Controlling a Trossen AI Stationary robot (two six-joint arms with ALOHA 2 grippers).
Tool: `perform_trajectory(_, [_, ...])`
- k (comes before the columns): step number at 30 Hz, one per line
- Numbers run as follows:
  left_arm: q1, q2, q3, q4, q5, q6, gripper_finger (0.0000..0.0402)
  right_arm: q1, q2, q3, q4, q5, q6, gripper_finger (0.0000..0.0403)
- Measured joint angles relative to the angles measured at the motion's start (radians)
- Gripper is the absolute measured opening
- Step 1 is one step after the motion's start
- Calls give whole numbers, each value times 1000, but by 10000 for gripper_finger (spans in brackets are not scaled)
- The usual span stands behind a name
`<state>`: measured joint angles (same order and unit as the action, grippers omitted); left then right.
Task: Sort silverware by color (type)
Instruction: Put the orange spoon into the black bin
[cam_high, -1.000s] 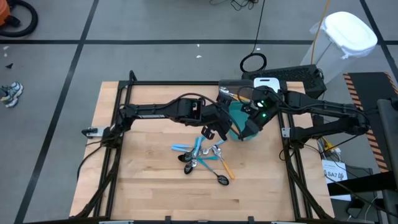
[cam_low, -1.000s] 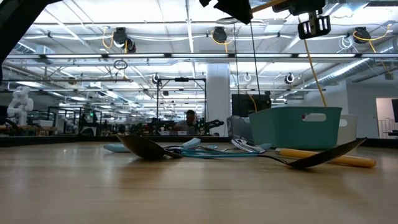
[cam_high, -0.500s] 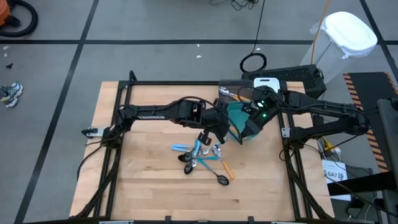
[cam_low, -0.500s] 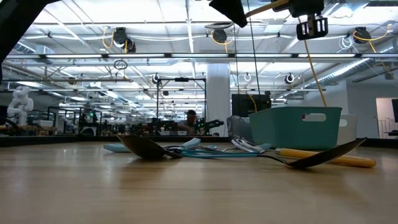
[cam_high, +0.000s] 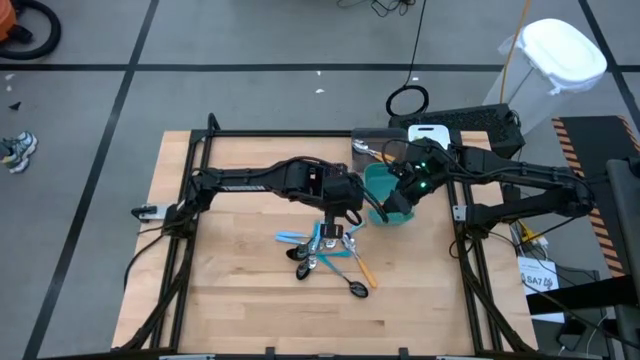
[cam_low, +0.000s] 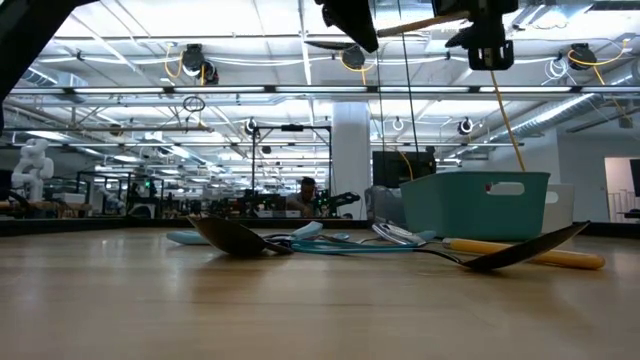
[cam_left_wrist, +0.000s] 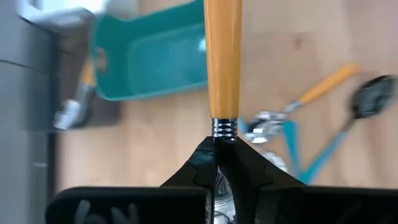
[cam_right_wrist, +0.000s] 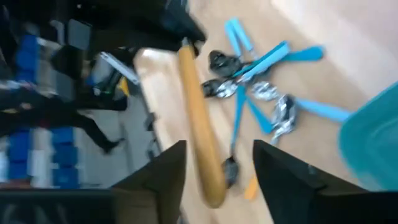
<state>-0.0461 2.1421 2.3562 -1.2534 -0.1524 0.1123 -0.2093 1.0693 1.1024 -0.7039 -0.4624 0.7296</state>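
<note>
An orange-handled utensil is held high above the table, its handle nearly level between my two grippers. My left gripper is shut on it, over the silverware pile's far side. My right gripper stands open beside the teal bin, one finger on either side of the handle's free end; whether they touch it I cannot tell. The remaining silverware, light-blue-handled, orange-handled and dark spoons, lies in a loose heap on the table. My left gripper pinches the utensil's metal neck between its two fingers, just under the ridged collar where the orange handle begins. The handle sticks straight out beyond the fingertips. The utensil is lifted clear of the table; its head sticks out to the left of my left gripper's fingers.
The teal bin stands just beyond the pile on the right, with a gray bin and a white bin behind it. Bare wood lies left of and in front of the pile.
My left gripper has rolled about its own axis, tipped down a little and shut on the utensil's neck. My right gripper has turned slightly at the handle's free end, and its fingers now stand apart. The utensil has stayed high above the table.
</note>
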Motion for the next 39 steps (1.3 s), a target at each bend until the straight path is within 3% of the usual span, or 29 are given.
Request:
perform_trajectory(8, [29,0,0,-9,190,-141,20,61,-2,4,-8,148,-283,227])
perform_trajectory(13, [52,-1,0,-8,276,-184,20,106,-1,4,-14,208,-447,220])
perform_trajectory(19, [86,-1,0,-11,368,-242,20,167,-1,4,-12,431,-599,202])
perform_trajectory(23, [108,-1,0,-11,410,-277,20,194,-1,4,-12,514,-688,189])
perform_trajectory(33, [166,-1,0,-19,525,-306,20,208,27,4,-1,550,-723,143])
perform_trajectory(39, [171,-1,0,-27,572,-298,20,211,28,4,55,569,-721,140])
